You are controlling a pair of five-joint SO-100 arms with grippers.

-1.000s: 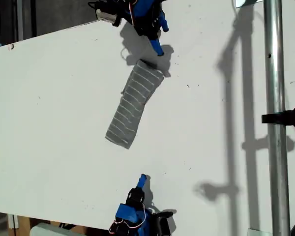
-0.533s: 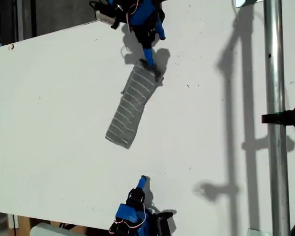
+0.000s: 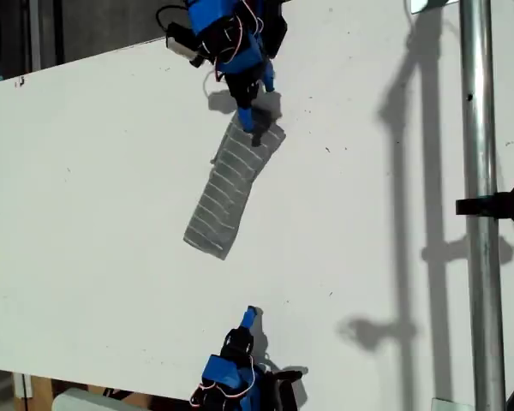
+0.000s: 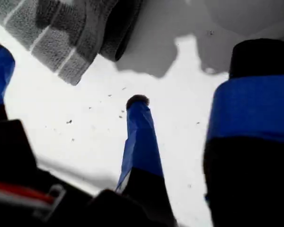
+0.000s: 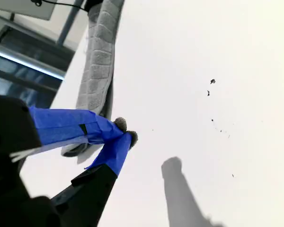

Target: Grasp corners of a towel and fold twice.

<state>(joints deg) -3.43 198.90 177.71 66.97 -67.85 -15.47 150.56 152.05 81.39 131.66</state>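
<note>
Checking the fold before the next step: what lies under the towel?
Only the white table shows around the towel. It is folded on itself; anything beneath its layers is hidden.

Looks like a lab or workshop: bare white table (image 3: 103, 171), metal pole (image 3: 480, 205) with black clamp (image 3: 497, 205), exposed wiring on small arms.
</note>
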